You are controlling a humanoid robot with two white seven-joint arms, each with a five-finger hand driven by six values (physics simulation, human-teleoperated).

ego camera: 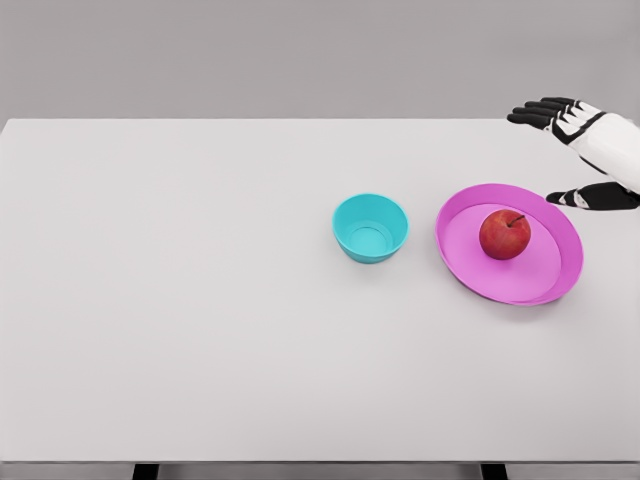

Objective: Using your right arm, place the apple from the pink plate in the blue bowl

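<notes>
Resting on plate: apple point(505, 234), on the pink plate point(470, 270)
Bowl: blue bowl point(370, 227) just left of plate, on white counter point(200, 300)
Hand: right hand point(580, 150) spread, empty, beyond the plate's far right rim

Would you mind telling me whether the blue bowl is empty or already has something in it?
Empty. The blue bowl shows only its bare inside, and the apple sits on the pink plate.
</notes>
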